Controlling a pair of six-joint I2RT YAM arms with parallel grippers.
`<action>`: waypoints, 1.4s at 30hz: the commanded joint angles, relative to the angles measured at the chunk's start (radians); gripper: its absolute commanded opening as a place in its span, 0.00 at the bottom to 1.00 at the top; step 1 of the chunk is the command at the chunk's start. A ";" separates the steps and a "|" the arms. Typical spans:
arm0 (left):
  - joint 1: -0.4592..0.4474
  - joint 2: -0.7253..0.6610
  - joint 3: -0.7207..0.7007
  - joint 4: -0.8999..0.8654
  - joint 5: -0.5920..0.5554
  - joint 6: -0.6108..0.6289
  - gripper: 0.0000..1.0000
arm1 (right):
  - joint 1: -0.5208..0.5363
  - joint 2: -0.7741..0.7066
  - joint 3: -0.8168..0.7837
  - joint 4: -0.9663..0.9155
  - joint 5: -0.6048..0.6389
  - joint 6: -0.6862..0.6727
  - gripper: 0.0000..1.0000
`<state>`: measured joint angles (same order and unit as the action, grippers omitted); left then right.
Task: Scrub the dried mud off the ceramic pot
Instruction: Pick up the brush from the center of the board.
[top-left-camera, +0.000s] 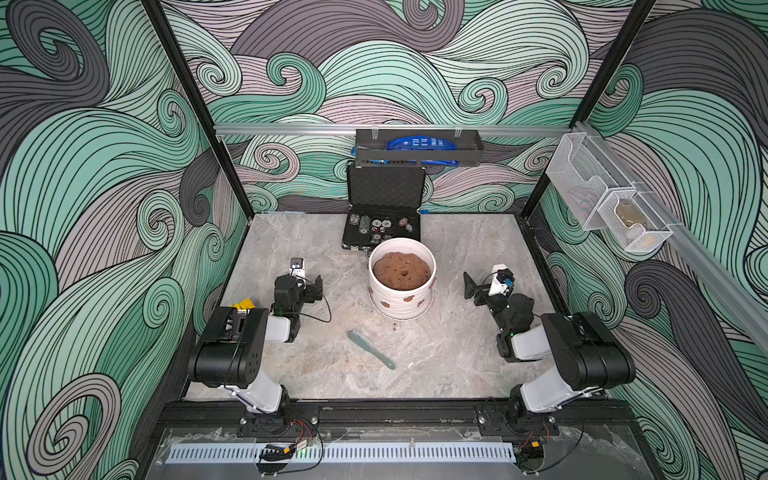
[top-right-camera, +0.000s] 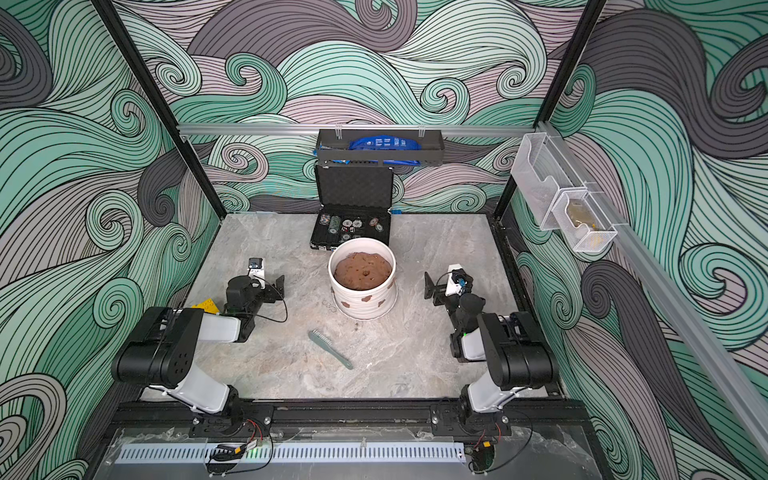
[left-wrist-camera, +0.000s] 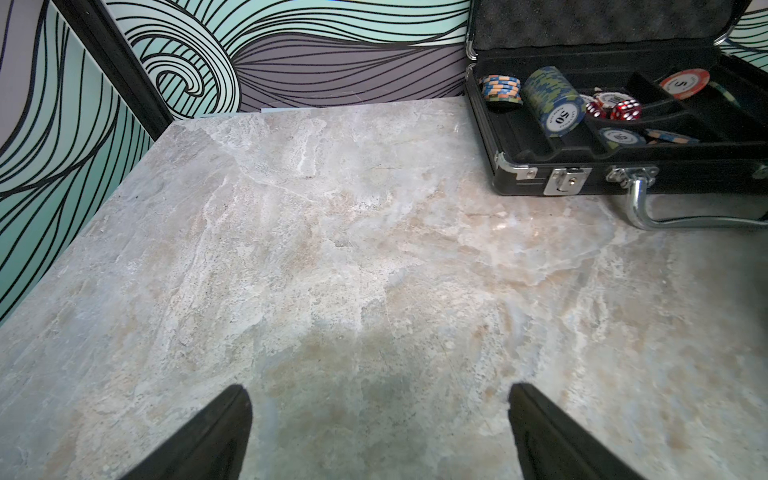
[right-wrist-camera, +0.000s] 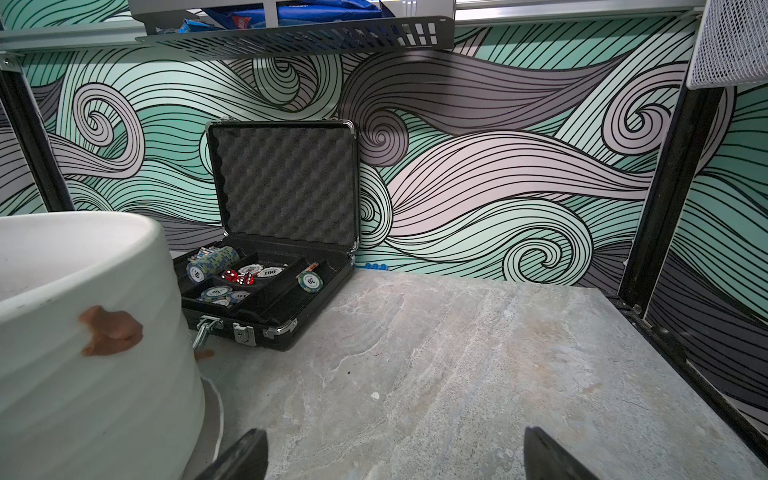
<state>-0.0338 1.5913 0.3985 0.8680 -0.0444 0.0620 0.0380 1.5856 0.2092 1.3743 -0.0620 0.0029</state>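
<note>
Both pincers released, empty. Left pincer (left-wrist-camera: 376, 395) and right pincer (right-wrist-camera: 395, 440) flank the pot (top-left-camera: 419, 309) on the tabletop (top-left-camera: 457, 365), apart from it. Mud (right-wrist-camera: 110, 331) on its wall, near right pincer. Brush (top-left-camera: 371, 349) lies nearer me than both pincers, between them, untouched. Likely first pickup.

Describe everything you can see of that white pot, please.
The ceramic pot is wide, white and round, with horizontal ribs on its wall and a smooth rim. It stands upright near the middle of the table, filled with a brown soil mound that has a hole in its centre. Reddish-brown patches of dried mud stick to its wall. An open black case stands just behind it.
</note>
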 joint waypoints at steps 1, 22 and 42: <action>-0.004 -0.022 0.007 0.024 -0.037 0.019 0.99 | -0.021 -0.049 -0.009 0.002 0.014 0.030 0.99; -0.028 -0.579 0.554 -1.449 0.214 -0.463 0.99 | 0.135 -0.699 0.416 -1.128 -0.192 0.059 0.99; -0.343 -0.682 0.329 -1.606 0.322 -0.831 0.99 | 0.987 -0.548 0.590 -1.772 0.114 0.270 0.97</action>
<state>-0.3519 0.9085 0.7486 -0.7650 0.2710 -0.6586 0.9356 0.9764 0.8070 -0.2909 -0.1261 0.1669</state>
